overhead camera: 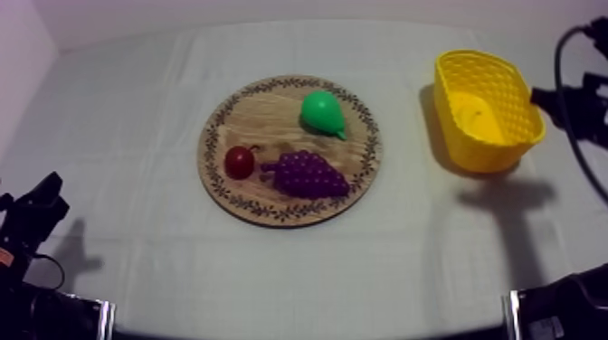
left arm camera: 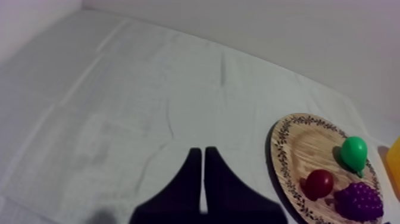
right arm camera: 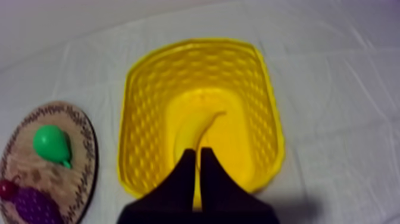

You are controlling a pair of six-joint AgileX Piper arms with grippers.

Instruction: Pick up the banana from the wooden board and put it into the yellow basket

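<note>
My right gripper (right arm camera: 198, 154), black fingers pressed together on nothing, hangs over the yellow lattice plastic basket (right arm camera: 143, 107) at the top view's upper right. The curved yellow toy banana (right arm camera: 202, 128) lies on its floor, well below the fingertips. A careless retreat could snag the wall and tip it. My left gripper (left arm camera: 203, 152), likewise pressed together, is beside the round wooden board (left arm camera: 297, 149).

The basket (overhead camera: 517, 98) and banana (right arm camera: 199, 128) are yellow, the basket lattice-patterned. The brown board (overhead camera: 262, 118) has a dark leafy rim. On it: green pear (overhead camera: 321, 112), purple grapes (overhead camera: 308, 174), small red fruit (overhead camera: 240, 162).
</note>
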